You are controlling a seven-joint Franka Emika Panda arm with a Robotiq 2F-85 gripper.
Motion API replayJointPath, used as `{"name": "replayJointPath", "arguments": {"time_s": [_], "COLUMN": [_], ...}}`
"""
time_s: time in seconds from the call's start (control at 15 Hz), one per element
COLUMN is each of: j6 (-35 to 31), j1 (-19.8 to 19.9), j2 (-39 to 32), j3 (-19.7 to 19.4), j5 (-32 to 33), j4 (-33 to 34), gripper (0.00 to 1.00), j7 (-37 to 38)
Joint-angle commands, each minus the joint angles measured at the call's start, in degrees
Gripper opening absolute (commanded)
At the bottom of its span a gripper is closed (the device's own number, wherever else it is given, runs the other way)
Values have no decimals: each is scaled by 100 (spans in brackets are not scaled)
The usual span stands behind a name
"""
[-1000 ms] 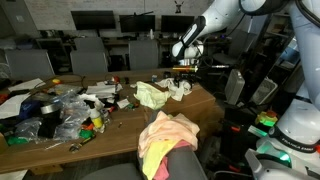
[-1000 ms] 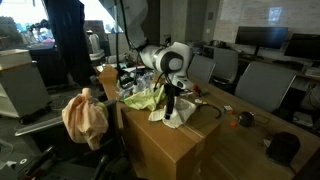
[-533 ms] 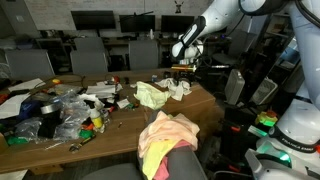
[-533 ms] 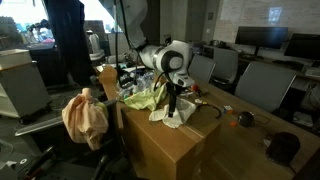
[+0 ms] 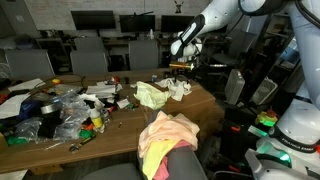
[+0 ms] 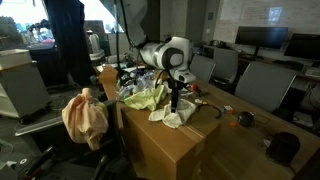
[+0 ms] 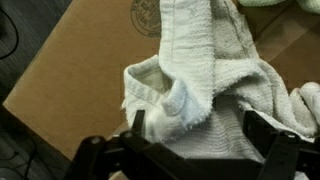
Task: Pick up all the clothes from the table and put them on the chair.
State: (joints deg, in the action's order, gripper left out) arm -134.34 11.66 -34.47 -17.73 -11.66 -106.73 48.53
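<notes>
**Open gripper (image 7: 193, 122) poised over white cloth (image 7: 190, 85) at end of table (image 7: 80, 70)**

Pictured from the wrist: jaws spread wide and clamped on nothing, with one finger on either side of a bunched fold of the white cloth directly below. Impossible to tell whether the fingertips touch the fabric. Bare brown cardboard box top to one side of the gripper, and a round printed mark (image 7: 150, 15) ahead of it, partly tucked under the cloth.

Seen in an exterior view pointing straight down (image 6: 176, 97), just above the same white heap (image 6: 175, 117) near the table's corner. Close beside the gripper, farther in along the box top, a crumpled yellow-green cloth (image 6: 145, 98), lying on the cardboard and apart from the white one.

Well away from the gripper and rising above the tabletop, pink and peach clothes (image 5: 165, 135) draped over the back of the grey chair (image 5: 186, 164), drawn up against the table's long edge. Farther off along the table, beyond the yellow-green cloth, a jumble of clear plastic bags (image 5: 70, 112) and small colourful odds and ends. Behind the gripper, rows of dark monitors (image 5: 92, 19) and office chairs.
</notes>
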Motion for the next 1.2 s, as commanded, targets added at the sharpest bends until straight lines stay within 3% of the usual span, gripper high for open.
{"name": "replayJointPath", "arguments": {"time_s": [0.0,0.47,0.53,0.67,1.13], "j6": [-83,-34,-35,-38,-42], "j1": [-11,1,5,-2,103], "j2": [-169,-353,-365,-366,36], "j3": [-1,33,36,31,259], "j5": [46,11,5,5,-274], "j4": [132,115,108,78,-306], "gripper": [100,97,73,68,15], "j7": [136,88,78,79,-252]}}
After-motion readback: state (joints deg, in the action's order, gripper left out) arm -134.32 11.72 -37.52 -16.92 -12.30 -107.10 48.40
